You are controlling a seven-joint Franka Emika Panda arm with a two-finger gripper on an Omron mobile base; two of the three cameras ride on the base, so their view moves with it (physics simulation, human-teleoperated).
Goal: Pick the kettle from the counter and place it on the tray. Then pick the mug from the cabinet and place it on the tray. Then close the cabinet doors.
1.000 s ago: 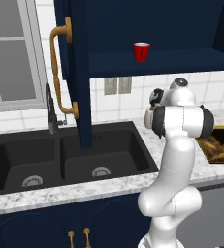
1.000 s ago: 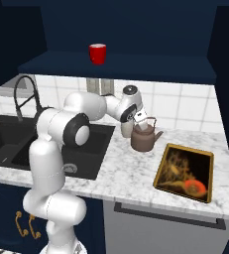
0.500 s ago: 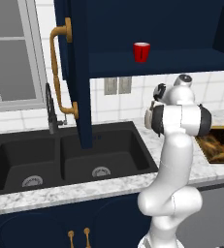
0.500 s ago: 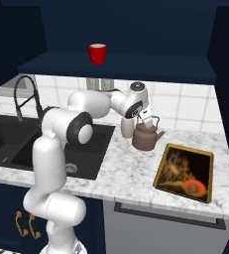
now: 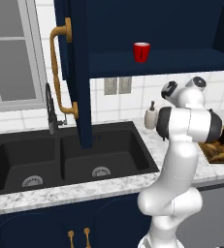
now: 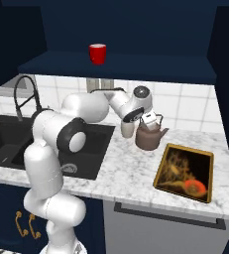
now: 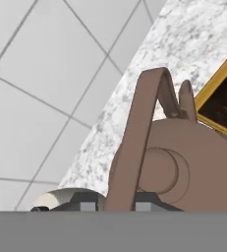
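In the hand view the kettle (image 7: pixel 184 162) sits low and centre-right, squat, smooth and grey-brown, its thin arched handle (image 7: pixel 144 123) rising between the two dark fingertips (image 7: pixel 85 201) at the bottom edge. The hand (image 7: pixel 117 202) has its fingers set close on either side of that handle; whether they press it tight I cannot tell. A short spout pokes up beyond the lid knob, and the golden rim of the tray (image 7: pixel 218 83) cuts in at the right.

In the right base view the hand (image 6: pixel 148 118) hangs over the kettle (image 6: pixel 149 136), which is just above the speckled marble counter (image 6: pixel 131 171) at mid-frame. Just right of it lies the tray (image 6: pixel 207 168), flat, rectangular, dark-floored. To the left, the black double sink (image 6: pixel 7 144) and a coiled black faucet (image 6: pixel 24 96).

Farther back, white wall tiles, then the navy cabinet (image 6: pixel 126 67) with the small red mug (image 6: pixel 97 53) on its shelf, upper centre. In the left base view a cabinet door (image 5: pixel 77 72) stands open at upper left, its curved brass handle (image 5: pixel 57 72) facing out, and a white soap dispenser (image 5: pixel 151 116) sits behind the arm.
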